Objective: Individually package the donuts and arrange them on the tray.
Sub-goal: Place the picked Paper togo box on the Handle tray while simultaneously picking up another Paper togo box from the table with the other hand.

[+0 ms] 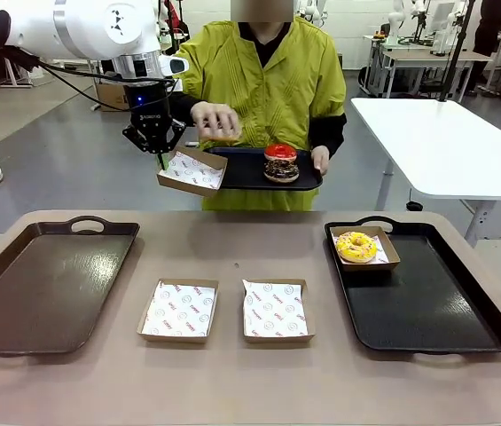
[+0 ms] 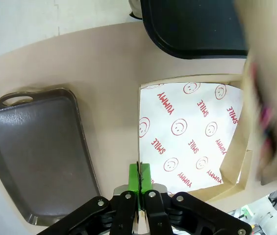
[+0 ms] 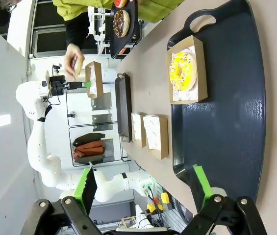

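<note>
Left claw [image 1: 160,161] is clamped shut on just the box [image 1: 192,170] rim, so the donut [image 2: 268,127] landing beyond it could lever it loose.

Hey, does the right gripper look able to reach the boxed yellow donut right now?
Probably yes: the right gripper is open by the black tray, and nothing stands between it and the yellow donut.
</note>
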You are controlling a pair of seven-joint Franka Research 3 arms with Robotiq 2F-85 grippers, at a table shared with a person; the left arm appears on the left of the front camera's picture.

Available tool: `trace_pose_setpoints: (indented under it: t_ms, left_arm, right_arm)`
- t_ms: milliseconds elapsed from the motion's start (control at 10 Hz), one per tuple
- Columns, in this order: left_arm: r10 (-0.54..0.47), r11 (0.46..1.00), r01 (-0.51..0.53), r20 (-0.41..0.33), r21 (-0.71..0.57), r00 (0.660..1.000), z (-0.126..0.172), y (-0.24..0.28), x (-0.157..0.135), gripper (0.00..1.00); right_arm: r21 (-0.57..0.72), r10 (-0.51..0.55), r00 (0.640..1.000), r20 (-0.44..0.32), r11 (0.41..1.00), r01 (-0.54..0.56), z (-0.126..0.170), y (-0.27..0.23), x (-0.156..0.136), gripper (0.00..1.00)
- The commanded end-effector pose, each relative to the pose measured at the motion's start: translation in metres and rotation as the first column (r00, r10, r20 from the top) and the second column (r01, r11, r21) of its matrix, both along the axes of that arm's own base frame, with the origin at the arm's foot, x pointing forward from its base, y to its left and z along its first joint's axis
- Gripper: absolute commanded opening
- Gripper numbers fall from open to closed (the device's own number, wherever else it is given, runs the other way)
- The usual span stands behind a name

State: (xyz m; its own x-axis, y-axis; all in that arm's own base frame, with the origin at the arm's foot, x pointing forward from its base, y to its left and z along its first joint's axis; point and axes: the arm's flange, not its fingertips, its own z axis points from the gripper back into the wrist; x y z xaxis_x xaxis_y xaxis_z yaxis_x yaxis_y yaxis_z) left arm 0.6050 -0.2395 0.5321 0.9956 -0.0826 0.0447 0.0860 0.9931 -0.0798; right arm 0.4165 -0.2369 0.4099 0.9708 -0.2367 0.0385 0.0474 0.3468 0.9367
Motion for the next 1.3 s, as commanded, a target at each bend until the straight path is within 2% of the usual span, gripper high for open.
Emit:
trace_pose_setpoints:
  t_ms: [0,1200]
  left_arm:
    - [-0.003,1.000,0.003,0.011,-0.002,1.000,0.0015,0.0015,-0.0021,0.00]
    - [-0.003,1.000,0.003,0.011,-0.002,1.000,0.0015,0.0015,-0.0021,0.00]
  right_arm:
    - [0.006,0.008,1.000,0.004,1.000,-0.008,0.0018,0.0011,-0.0029,1.00]
    - [0.006,0.008,1.000,0.004,1.000,-0.008,0.0018,0.0011,-0.0029,1.00]
